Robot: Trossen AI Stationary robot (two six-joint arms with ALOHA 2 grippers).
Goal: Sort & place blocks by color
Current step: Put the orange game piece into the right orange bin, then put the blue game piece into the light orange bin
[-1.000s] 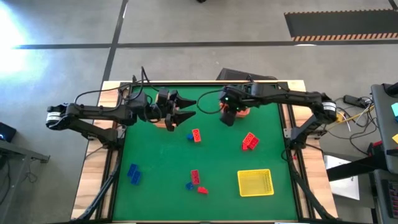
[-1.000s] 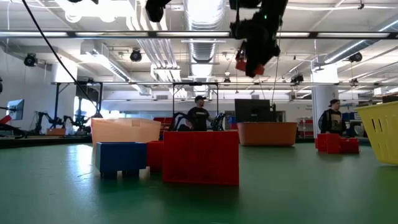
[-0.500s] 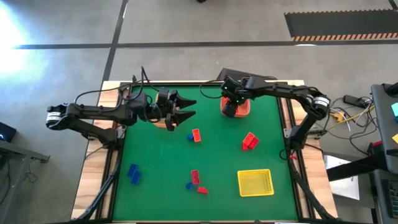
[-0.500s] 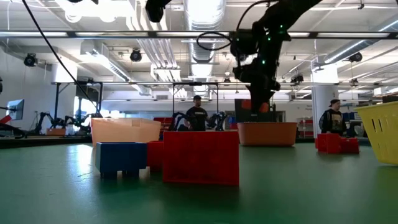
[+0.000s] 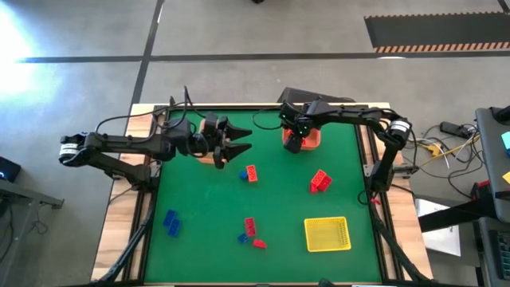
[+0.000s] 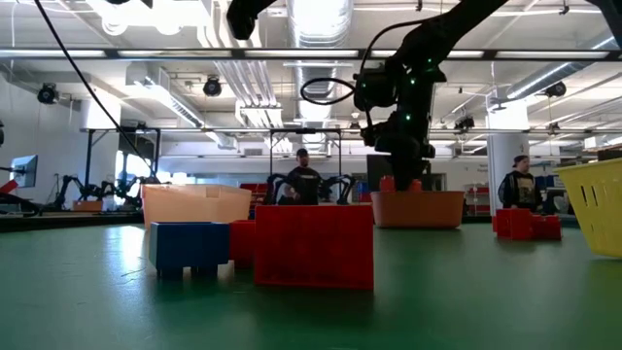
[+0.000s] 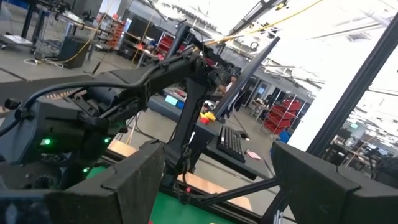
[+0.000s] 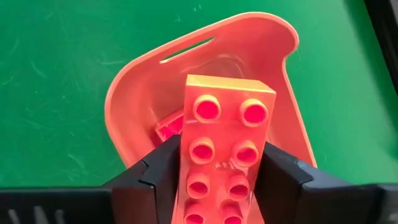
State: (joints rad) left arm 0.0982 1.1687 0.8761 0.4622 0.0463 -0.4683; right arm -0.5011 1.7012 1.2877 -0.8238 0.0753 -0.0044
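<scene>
Right claw (image 8: 217, 180) pinches small red studded plastic brick (image 8: 224, 149) by its long sides over orange plastic bin (image 5: 309, 137), tabletop 1 o'clock; light, stiff, slick. Left claw (image 5: 239, 142) agape, empty

The right gripper (image 8: 217, 180) is holding a red brick (image 8: 222, 155), studs facing the camera, between its fingers (image 8: 155, 180), directly over the orange bin (image 8: 134, 106) standing on the green mat (image 8: 56, 74).
</scene>
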